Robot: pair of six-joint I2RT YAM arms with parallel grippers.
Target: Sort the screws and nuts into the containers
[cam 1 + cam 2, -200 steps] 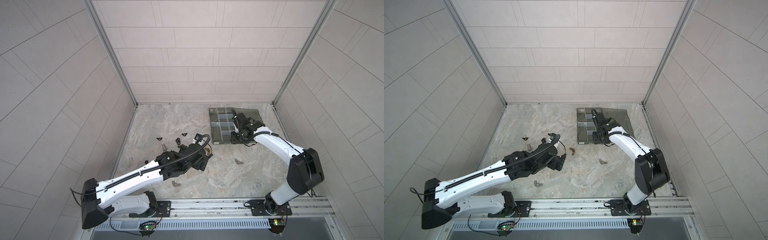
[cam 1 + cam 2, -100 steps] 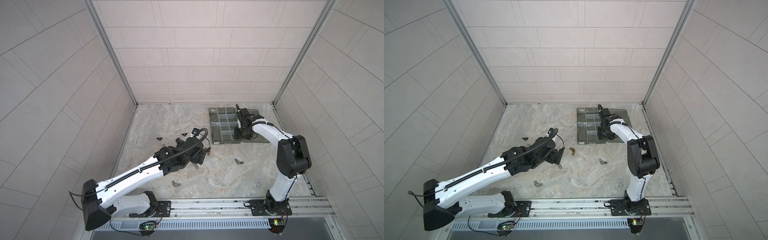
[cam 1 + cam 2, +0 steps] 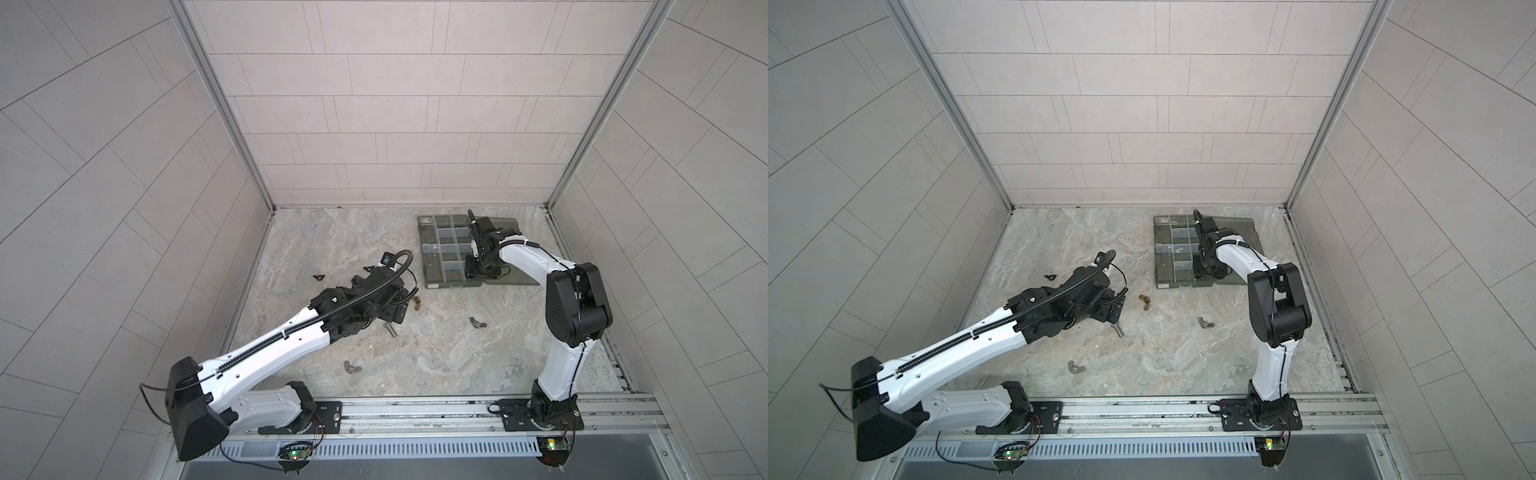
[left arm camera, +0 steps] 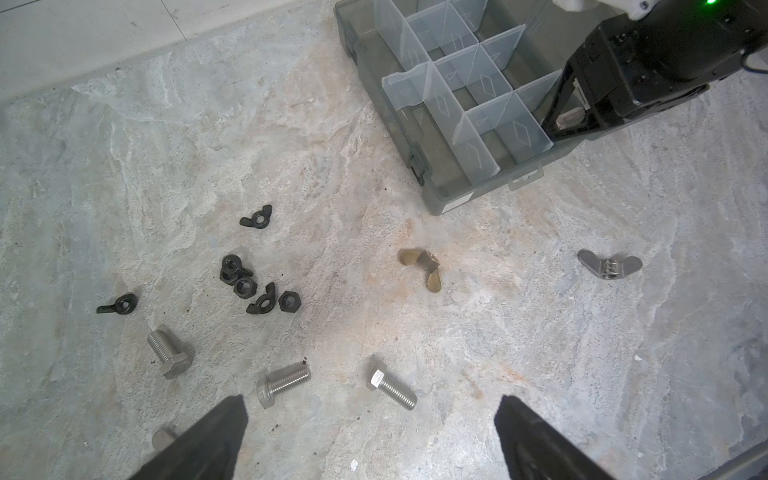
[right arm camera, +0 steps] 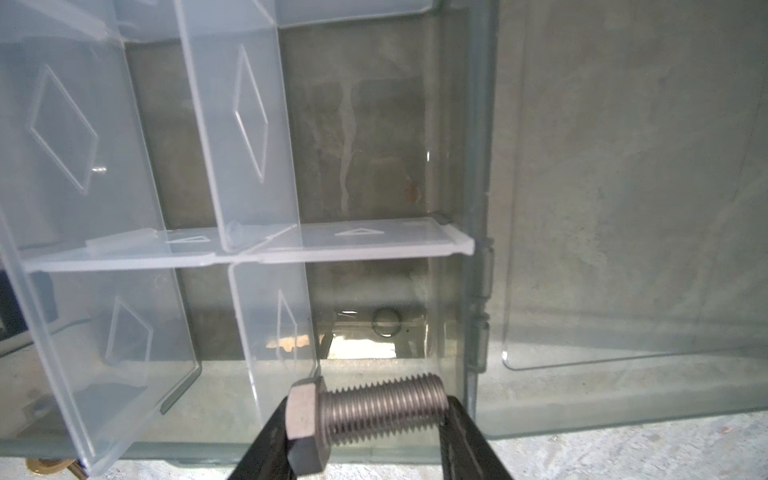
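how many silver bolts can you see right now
4. Three bolts lie loose on the table. The fourth bolt is clamped in the right gripper's jaws over the organizer box. Others may be hidden under the arms.

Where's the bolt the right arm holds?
The bolt is in the right gripper, over the box compartment beside the lid hinge; right side in both top views.

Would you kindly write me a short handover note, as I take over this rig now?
Right end effector: shut on a bolt, above a hinge-side compartment of the box.
Left end effector: open, empty, near three loose bolts.
On the table: black nuts, brass nut, silver wing nuts.
Done: no part clearly in the box yet.
To do: drop this bolt, then sort the rest.
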